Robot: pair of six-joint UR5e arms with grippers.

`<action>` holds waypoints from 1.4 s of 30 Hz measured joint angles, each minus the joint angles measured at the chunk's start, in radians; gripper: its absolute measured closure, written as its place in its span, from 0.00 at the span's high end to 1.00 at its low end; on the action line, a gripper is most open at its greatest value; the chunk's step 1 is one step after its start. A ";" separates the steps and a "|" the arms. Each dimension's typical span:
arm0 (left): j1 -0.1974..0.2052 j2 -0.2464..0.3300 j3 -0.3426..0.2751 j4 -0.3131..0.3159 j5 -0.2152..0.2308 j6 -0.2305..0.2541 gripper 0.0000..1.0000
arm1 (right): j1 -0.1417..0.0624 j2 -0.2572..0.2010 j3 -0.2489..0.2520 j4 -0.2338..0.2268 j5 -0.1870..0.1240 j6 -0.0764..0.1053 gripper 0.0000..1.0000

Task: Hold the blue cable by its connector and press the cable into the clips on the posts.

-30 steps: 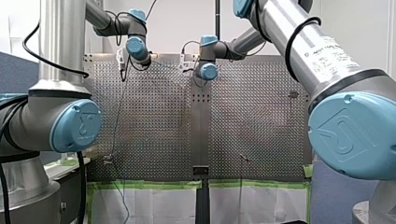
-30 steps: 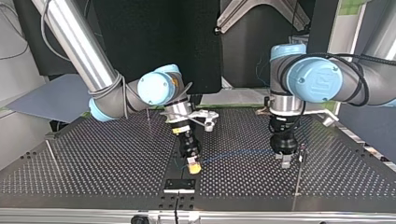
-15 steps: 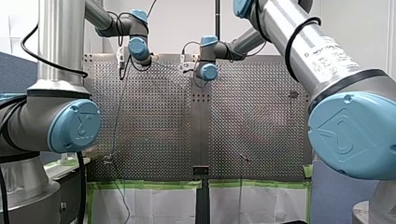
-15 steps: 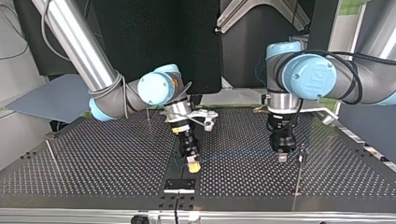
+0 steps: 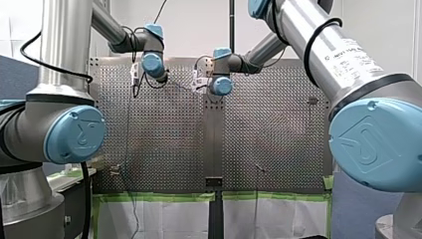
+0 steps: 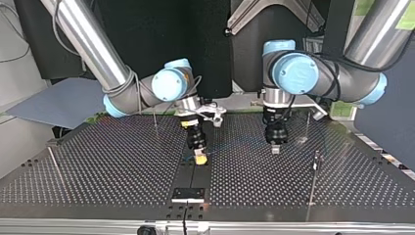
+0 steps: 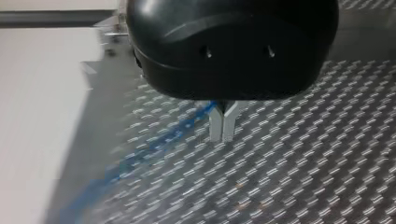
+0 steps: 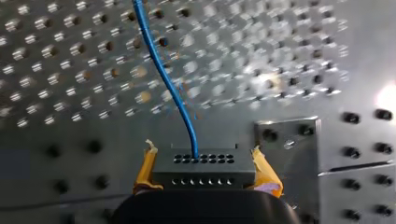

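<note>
1. My right gripper (image 8: 203,154) is clamped on the dark connector (image 8: 210,173), with a yellow pad (image 8: 145,168) at each end. The blue cable (image 8: 164,79) leaves the connector's face and runs away over the perforated table (image 8: 289,56).
2. My left gripper (image 7: 221,135) has its metal fingers (image 7: 215,126) drawn nearly together. The cable seems pinched near their roots, though the blur there leaves me unsure whether it is gripped or only lying alongside.
3. I judge the step in hand to be carrying the span to a clip. To do it well, I'd hold the connector firm as the anchor and have the left draw the cable lightly taut. Then I'd line it up above the clip on a post (image 6: 312,183) and press straight down, without jerking the wire where it enters the connector.
4. The top view shows both grippers low over the table, neither at a post. The wrist views show no post at all. Only the right wrist view shows the hold on the connector.
</note>
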 joint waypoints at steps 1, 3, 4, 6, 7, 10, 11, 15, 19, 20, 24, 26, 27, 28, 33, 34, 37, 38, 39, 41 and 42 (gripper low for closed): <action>-0.010 -0.010 -0.010 0.011 -0.008 0.001 0.00 | 0.000 0.000 0.009 -0.006 0.009 -0.001 0.00; -0.025 -0.026 -0.026 0.026 -0.022 0.000 0.00 | 0.000 0.000 0.025 -0.019 0.025 -0.001 0.00; -0.035 -0.036 -0.036 0.036 -0.031 0.000 0.00 | 0.000 0.000 0.035 -0.029 0.035 -0.001 0.00; -0.049 -0.050 -0.049 0.051 -0.046 -0.002 0.00 | 0.000 0.000 0.051 -0.044 0.051 0.000 0.00; -0.060 -0.062 -0.056 0.062 -0.056 -0.003 0.00 | -0.001 0.000 0.061 -0.053 0.061 0.000 0.00; -0.089 -0.090 -0.064 0.090 -0.085 -0.012 0.00 | -0.003 0.000 0.086 -0.078 0.081 -0.001 0.00; -0.097 -0.098 -0.065 0.099 -0.093 -0.015 0.00 | -0.004 0.001 0.094 -0.085 0.085 -0.002 0.00; -0.132 -0.133 -0.068 0.134 -0.124 -0.024 0.00 | -0.007 0.001 0.126 -0.118 0.097 -0.014 0.00; -0.172 -0.173 -0.085 0.174 -0.132 -0.029 0.00 | -0.010 0.002 0.166 -0.158 0.103 -0.026 0.00; -0.180 -0.181 -0.091 0.181 -0.132 -0.032 0.00 | -0.010 0.002 0.175 -0.167 0.105 -0.027 0.00; -0.208 -0.219 -0.117 0.219 -0.133 -0.038 0.00 | -0.017 0.003 0.212 -0.204 0.114 -0.015 0.00; -0.216 -0.239 -0.124 0.240 -0.137 -0.038 0.00 | -0.024 0.004 0.233 -0.225 0.121 -0.002 0.00; -0.219 -0.248 -0.126 0.248 -0.139 -0.038 0.00 | -0.026 0.006 0.242 -0.234 0.126 0.002 0.00; -0.222 -0.259 -0.127 0.260 -0.142 -0.038 0.00 | -0.029 0.010 0.254 -0.246 0.134 0.005 0.00; -0.228 -0.300 -0.130 0.301 -0.165 -0.035 0.00 | -0.036 0.040 0.297 -0.289 0.167 0.016 0.00; -0.227 -0.310 -0.133 0.311 -0.173 -0.035 0.00 | -0.037 0.050 0.308 -0.300 0.174 0.022 0.00; -0.225 -0.336 -0.148 0.337 -0.186 -0.033 0.00 | -0.038 0.075 0.334 -0.321 0.186 0.043 0.00; -0.224 -0.344 -0.154 0.345 -0.188 -0.032 0.00 | -0.038 0.083 0.342 -0.324 0.187 0.050 0.00; -0.224 -0.351 -0.159 0.353 -0.189 -0.030 0.00 | -0.038 0.091 0.350 -0.327 0.188 0.057 0.00; -0.223 -0.362 -0.174 0.369 -0.192 -0.026 0.00 | -0.038 0.109 0.368 -0.329 0.190 0.071 0.00; -0.223 -0.365 -0.181 0.376 -0.195 -0.023 0.00 | -0.038 0.117 0.376 -0.330 0.190 0.076 0.00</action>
